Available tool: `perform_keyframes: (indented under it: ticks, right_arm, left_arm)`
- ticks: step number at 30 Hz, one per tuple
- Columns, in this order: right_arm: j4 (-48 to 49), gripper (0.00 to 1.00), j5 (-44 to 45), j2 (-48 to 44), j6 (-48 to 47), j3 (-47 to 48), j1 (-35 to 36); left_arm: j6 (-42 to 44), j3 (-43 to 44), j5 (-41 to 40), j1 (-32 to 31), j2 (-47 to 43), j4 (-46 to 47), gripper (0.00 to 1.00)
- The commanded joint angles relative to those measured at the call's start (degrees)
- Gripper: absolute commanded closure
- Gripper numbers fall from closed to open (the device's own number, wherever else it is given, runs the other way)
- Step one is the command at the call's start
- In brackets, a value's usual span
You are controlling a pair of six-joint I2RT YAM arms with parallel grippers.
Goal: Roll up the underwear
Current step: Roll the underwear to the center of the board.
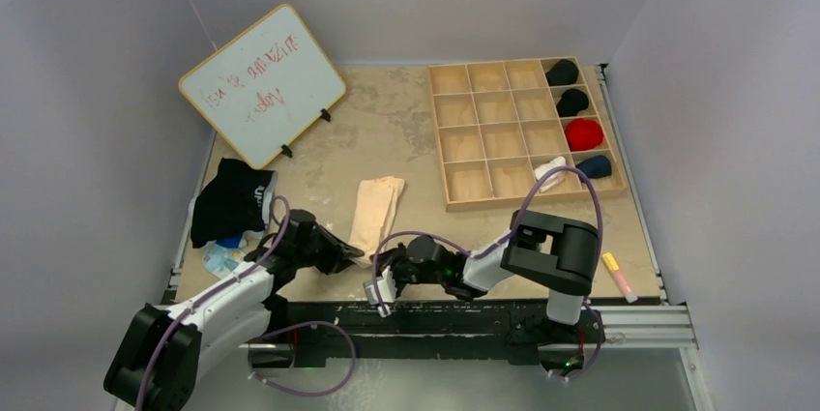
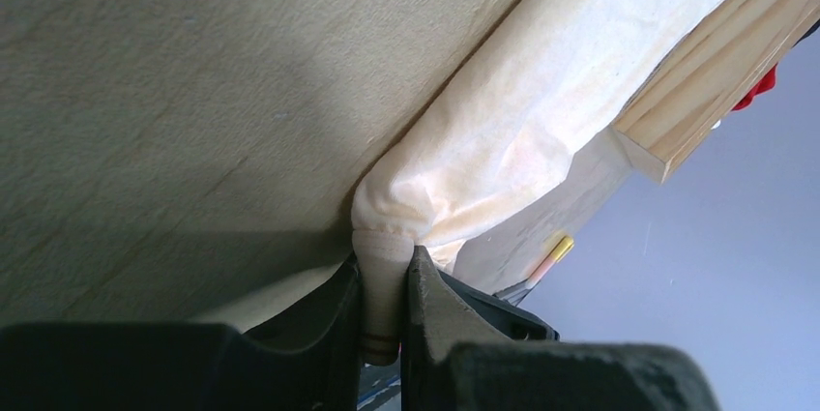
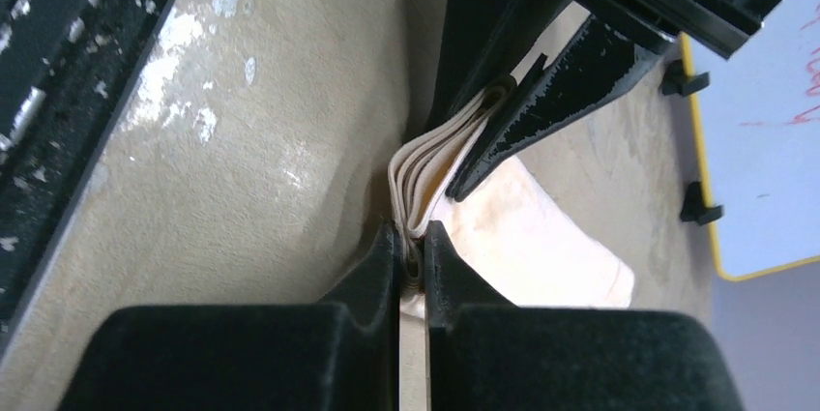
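Left wrist view is showing the left gripper pinching the near edge of the cream underwear, its jaws standing narrow on the cloth. The right gripper is clamping the same folded edge just beside it. The underwear is lying on the table, left of the wooden tray

Diffuse, even light; overhead view sharp, wrist views soft at close range.

Overhead: soft light from above, bench evenly bright, only faint shadows under the arms, whiteboard near washed out. Left wrist: fingers almost black and out of focus, underwear brightly lit, with a broad soft shadow on the bench beside it. Right wrist: fingers dark and blurred, cloth beyond them sharper.
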Motion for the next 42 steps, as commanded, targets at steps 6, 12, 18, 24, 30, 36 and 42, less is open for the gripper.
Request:
perform_keyframes:
  ticks: [6, 12, 18, 24, 30, 36, 42]
  right_arm:
    - [-1.7, 1.0, -9.1, -5.2, 19.3, 0.3, -1.9]
    - [-0.5, 1.0, -23.2, -6.6, 33.8, -0.1, -7.9]
    - [6.0, 1.0, -33.0, -4.7, 49.6, -0.8, -13.1]
    - [10.1, 1.0, -40.1, -1.0, 68.3, -0.3, -18.2]
    - [7.9, 1.0, -42.5, 1.6, 82.2, 0.9, -21.9]
    - [-7.7, 1.0, -41.7, 2.1, 86.9, 4.6, -23.8]
    - [-24.9, 1.0, -41.8, 5.3, 86.8, 9.2, -25.7]
  left_arm:
    - [1.1, 1.6, -4.4, 0.4, -6.9, -9.3, 0.66]
    - [4.4, 5.3, -7.2, 0.4, -10.1, -14.3, 0.48]
    - [8.0, 9.5, -10.2, 0.4, -12.4, -18.6, 0.42]
    - [12.0, 12.9, -11.6, 0.4, -12.0, -21.3, 0.41]
    - [15.1, 14.5, -11.4, 0.4, -12.3, -21.3, 0.39]
    - [17.5, 13.3, -6.8, 0.4, -11.5, -18.4, 0.39]
    - [20.2, 10.4, 0.1, 0.4, -10.4, -14.5, 0.38]
